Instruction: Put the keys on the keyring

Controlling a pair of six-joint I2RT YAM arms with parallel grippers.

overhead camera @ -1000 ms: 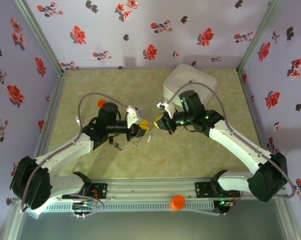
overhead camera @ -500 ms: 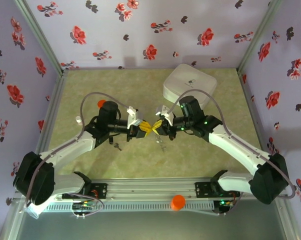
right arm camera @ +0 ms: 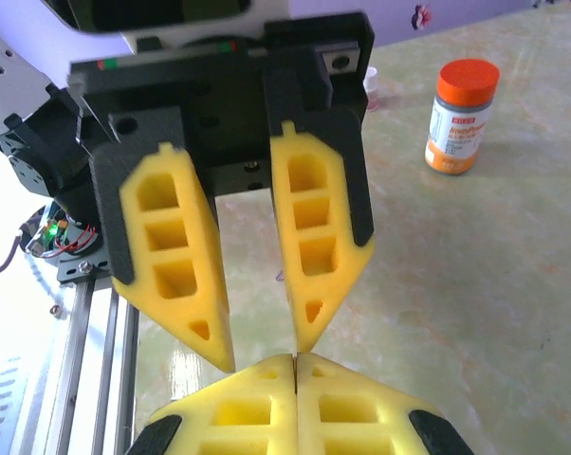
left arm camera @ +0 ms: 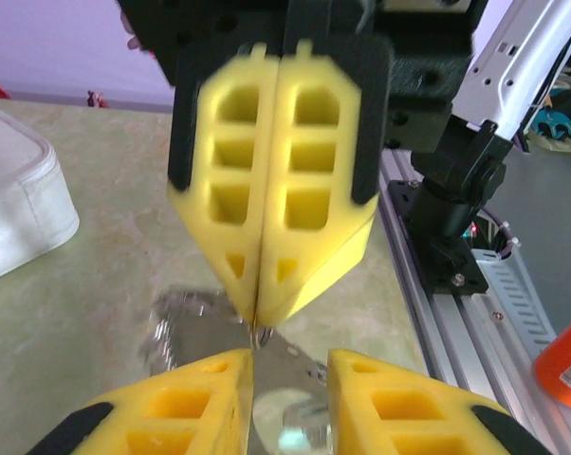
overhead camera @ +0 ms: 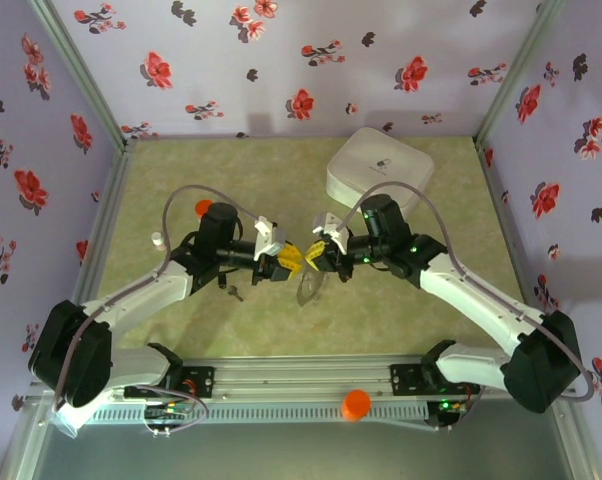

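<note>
Gripping the keyring (overhead camera: 308,290) in clenched right jaws, left jaws released just beside it. Next: fetch the key (overhead camera: 235,293) lying left of it.

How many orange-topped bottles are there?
2: the orange-capped vial on the table beyond the left arm, and an orange bottle at the near rail. The arms could hide others.

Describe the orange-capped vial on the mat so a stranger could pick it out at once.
Start at the green mat between the flowered walls and go to its left half, just behind the black upper joint of the left arm. There stands the vial: small, upright, pale-labelled, orange-capped. The other orange bottle sits off the mat, at the near rail.
</note>
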